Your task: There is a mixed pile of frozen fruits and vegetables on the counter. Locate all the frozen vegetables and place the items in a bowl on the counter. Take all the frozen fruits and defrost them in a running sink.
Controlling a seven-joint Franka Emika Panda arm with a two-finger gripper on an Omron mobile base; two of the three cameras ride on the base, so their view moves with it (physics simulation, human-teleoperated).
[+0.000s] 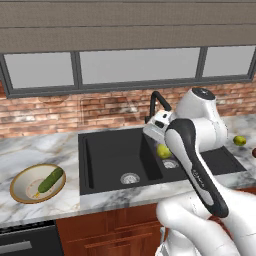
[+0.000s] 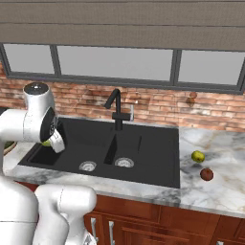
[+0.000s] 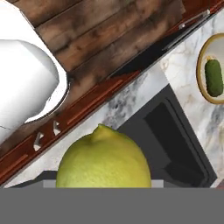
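Lemon (image 3: pixel 104 158) rides pinched in our gripper (image 1: pixel 161 145) above the sink (image 1: pixel 120 155); the cucumber (image 1: pixel 50 180) lies in the bowl (image 1: pixel 20 195) far left. Next, we judge, lower and release into a basin.

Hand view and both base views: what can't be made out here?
- Gripper: fingertips covered by the lemon in the hand view; the arm's forearm blocks them in the left base view.
- Lemon: partly behind the forearm.
- Bowl: cut by the hand view's right edge.
- Dark red ball: cut by the left base view's right edge.
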